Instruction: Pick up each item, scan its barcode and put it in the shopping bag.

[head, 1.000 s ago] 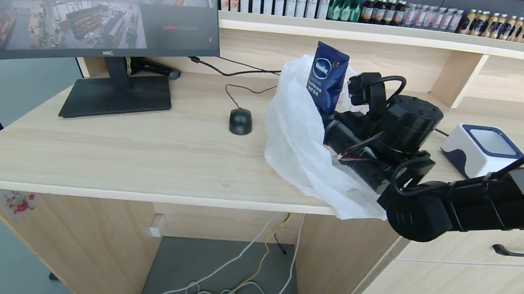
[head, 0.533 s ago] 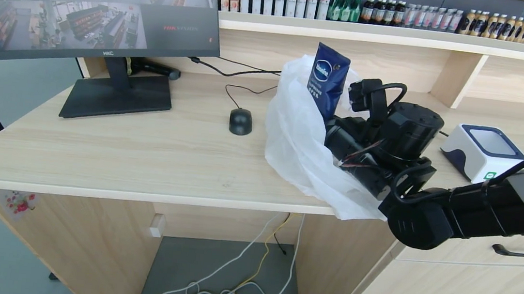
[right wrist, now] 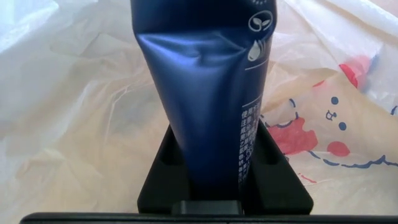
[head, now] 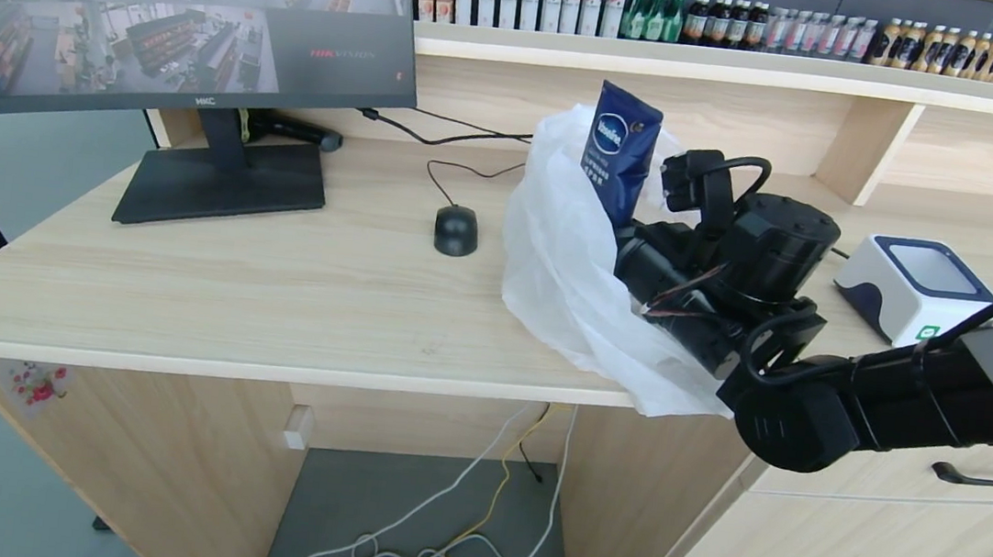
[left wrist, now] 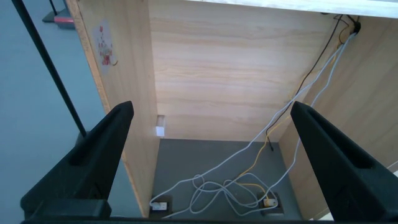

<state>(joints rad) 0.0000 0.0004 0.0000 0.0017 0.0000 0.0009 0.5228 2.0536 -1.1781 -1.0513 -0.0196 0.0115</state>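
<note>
One blue tube (head: 621, 149) is held upright above the white shopping bag (head: 559, 257), right of the mouse (head: 455, 229), clamped near its lower end by the right gripper (right wrist: 224, 177); judged light, soft, slick, so the stiffer shoulder is preferred; left gripper (left wrist: 210, 115) jaws stand apart.

A light wood counter (head: 274, 292) carries a monitor (head: 164, 13) on a black stand (head: 221, 180) at the far left, with a black handheld device (head: 295, 130) just behind the stand. A wired mouse (head: 455, 229) sits mid-counter. To its right the white shopping bag (head: 563, 258) slumps over the near edge. A white barcode scanner (head: 911, 285) stands farther right.
</note>
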